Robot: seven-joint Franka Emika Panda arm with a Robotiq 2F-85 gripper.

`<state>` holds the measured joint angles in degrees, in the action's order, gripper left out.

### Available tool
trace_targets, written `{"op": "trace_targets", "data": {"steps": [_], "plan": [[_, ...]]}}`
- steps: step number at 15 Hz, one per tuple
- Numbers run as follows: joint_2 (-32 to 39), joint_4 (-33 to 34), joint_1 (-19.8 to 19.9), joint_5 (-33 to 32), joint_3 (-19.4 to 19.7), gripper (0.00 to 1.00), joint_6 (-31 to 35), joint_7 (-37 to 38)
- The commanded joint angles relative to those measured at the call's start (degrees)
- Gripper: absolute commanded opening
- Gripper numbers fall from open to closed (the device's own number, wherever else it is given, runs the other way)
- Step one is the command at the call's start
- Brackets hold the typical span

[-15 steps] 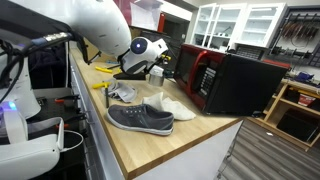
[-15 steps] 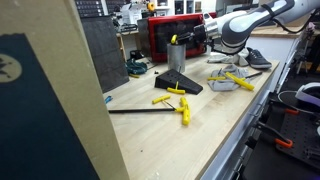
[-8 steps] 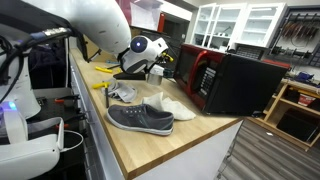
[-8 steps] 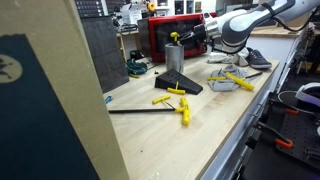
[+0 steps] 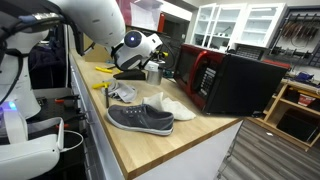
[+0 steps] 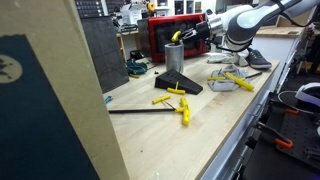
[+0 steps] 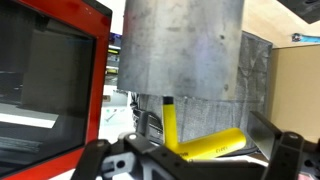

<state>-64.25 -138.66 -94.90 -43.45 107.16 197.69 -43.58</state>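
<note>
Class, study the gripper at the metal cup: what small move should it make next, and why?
Probably back the gripper straight away from the metal cup. Its fingers stand open and hold nothing, and the yellow-handled tool sits in the cup, so a sideways move might knock it over.

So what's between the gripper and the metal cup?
A yellow handle pokes out of the cup toward the open gripper. The wrist view shows it best.
</note>
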Motion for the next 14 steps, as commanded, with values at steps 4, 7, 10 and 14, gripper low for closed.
{"op": "trace_targets", "data": {"steps": [4,7,10,14], "plan": [[5.94,-7.7,2.26,3.23,-3.03,1.0,1.8,-3.73],[9.97,-8.78,-0.17,4.39,-3.08,1.0,1.62,-2.51],[13.75,-9.0,-0.94,6.54,-4.26,1.0,1.41,-2.36],[18.77,-8.77,-0.55,6.06,-5.58,1.0,1.52,0.37]]}}
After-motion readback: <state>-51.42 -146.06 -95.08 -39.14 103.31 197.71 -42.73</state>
